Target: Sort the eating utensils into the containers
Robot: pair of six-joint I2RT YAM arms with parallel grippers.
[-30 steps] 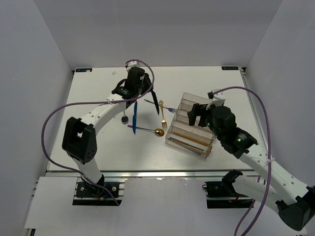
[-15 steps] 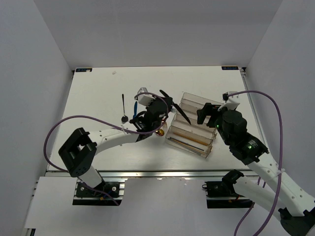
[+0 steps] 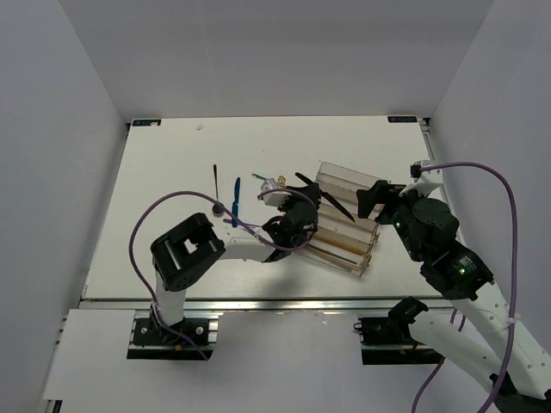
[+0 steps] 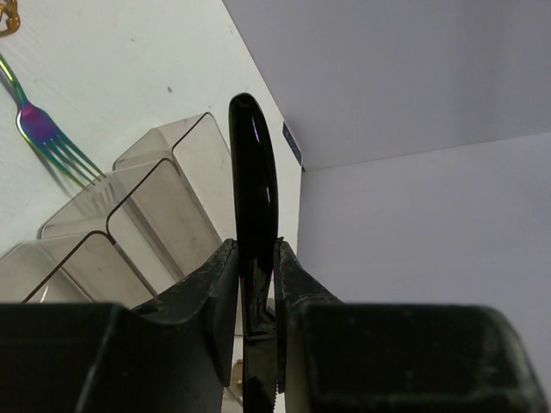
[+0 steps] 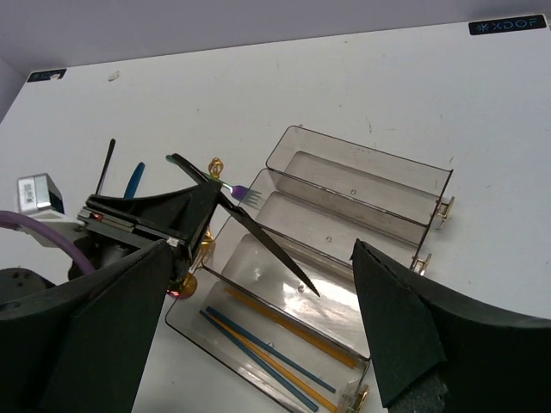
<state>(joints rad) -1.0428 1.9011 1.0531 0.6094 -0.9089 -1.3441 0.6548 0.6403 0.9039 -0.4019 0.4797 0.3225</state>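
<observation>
White table [image 3: 164, 163]: left gripper [image 4: 256, 275] has carried black knife [image 4: 254, 172] over tray [image 5: 362, 159].

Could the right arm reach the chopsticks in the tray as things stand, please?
Probably yes: the right tool is open near the tray, and the chopsticks lie uncovered in the nearest compartment. The black knife in the left tool hangs over others.

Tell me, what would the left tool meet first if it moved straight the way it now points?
Most likely the tray: the left tool holds the black knife aimed across its compartments. Height is unclear, so it could also pass just above the rims.
</observation>
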